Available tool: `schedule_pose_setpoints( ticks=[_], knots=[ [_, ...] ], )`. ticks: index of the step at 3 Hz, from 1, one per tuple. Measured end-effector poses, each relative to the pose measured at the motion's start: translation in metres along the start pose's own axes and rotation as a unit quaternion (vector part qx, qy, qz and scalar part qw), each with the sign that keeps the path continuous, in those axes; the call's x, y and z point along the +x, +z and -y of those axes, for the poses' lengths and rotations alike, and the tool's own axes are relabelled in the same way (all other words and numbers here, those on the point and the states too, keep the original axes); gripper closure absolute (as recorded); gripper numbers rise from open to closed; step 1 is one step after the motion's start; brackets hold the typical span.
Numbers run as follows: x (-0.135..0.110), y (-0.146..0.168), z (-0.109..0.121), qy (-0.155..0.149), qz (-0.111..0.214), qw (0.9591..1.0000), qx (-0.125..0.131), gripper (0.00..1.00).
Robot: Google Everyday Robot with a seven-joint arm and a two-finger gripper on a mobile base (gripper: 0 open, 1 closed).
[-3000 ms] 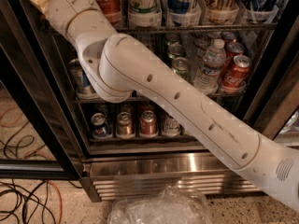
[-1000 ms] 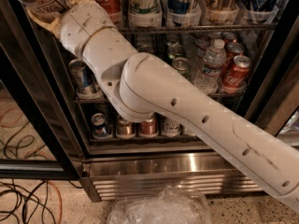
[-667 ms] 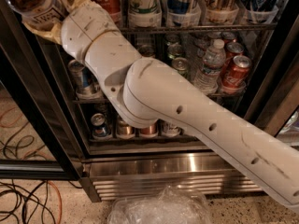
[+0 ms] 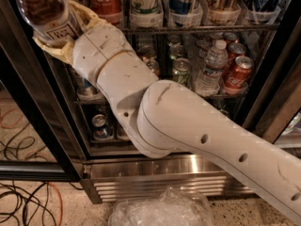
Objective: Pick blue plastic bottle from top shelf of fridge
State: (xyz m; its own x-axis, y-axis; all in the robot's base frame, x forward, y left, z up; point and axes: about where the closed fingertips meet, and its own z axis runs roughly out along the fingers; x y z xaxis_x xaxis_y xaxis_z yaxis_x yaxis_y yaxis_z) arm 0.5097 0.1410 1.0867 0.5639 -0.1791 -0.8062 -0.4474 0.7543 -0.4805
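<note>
Tan, soft-looking fingers [image 4: 87, 16] of the gripper [image 4: 66, 33] close around the lower body of the blue plastic bottle [image 4: 43, 11], one above it and one below, so the bottle is held fast. The bottle is clear plastic holding a brown drink, with a white cap at the frame's top left corner and a white label with dark lettering just at the grip. It tilts, cap up and to the left, in front of the fridge's black left door frame [image 4: 29, 95], beside the left end of the top shelf [image 4: 202, 29].

On that wire shelf, clear cup-like holders [image 4: 221, 16] carry tall bottles, among them a red Coca-Cola bottle [image 4: 106, 2] just right of the gripper. The rack below holds a small water bottle [image 4: 210, 66], red cans [image 4: 238, 73] and a green can [image 4: 181, 71]. Lower down stands a blue-topped can [image 4: 99, 125].

The white arm [image 4: 188, 126] rises from the lower right, bends at a broad rounded joint in front of the lower racks, and reaches up and left to the wrist. Beneath it are the louvred steel base [image 4: 155, 179], a crumpled clear plastic bag [image 4: 160, 211] and loose cables [image 4: 21, 206] on the floor.
</note>
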Motion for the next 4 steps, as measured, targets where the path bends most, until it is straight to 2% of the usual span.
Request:
schedule_pose_setpoints(
  ticks=[1,3,4],
  knots=[
    [0.008,-0.025,0.0,0.049,-0.028,0.9984,0.001,1.0],
    [0.033,-0.066,0.002,0.076,-0.081,0.9938,-0.012,1.0],
    [0.05,-0.082,-0.002,0.088,-0.104,0.9906,0.002,1.0]
  ],
)
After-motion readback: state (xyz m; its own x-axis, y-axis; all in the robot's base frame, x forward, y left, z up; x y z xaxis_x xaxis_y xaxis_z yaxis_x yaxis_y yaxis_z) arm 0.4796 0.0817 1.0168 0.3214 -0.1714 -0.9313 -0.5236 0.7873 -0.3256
